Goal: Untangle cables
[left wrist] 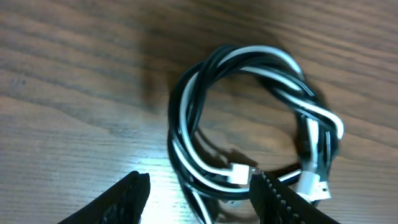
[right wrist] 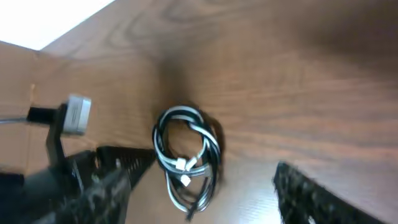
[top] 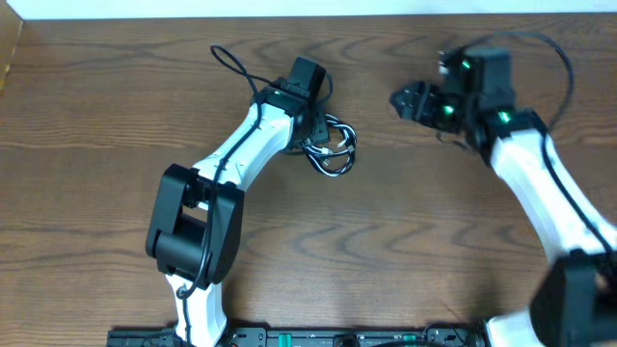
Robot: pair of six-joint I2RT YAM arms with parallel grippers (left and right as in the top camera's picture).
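Starting at the middle of the table: the cables lie there, black and white cord wound together into one small flat loop, a touch nearer the far edge than the front.

The left gripper hovers a little above them. Its jaws stand partway open, over one arc of the loop. Several strands lie below the gap, and one fingertip is above the cord beside a white plug. Nothing is pinched yet, as far as I can see.

Further back, toward the far right corner, the right gripper hangs well apart from the loop. Its jaws are wide and empty, though its wrist camera has the coil lined up between its fingers.

How to play this well? I'd say don't bite the whole bundle, since that would only drag the knot across the wood. The left should take a single cord near the free plug end, where the white strand separates from the black. The right should come in low and take the other colour on the opposite side of the loop. Then the two draw apart slowly along the table, feeding the plug back through the twist rather than yanking it tight.
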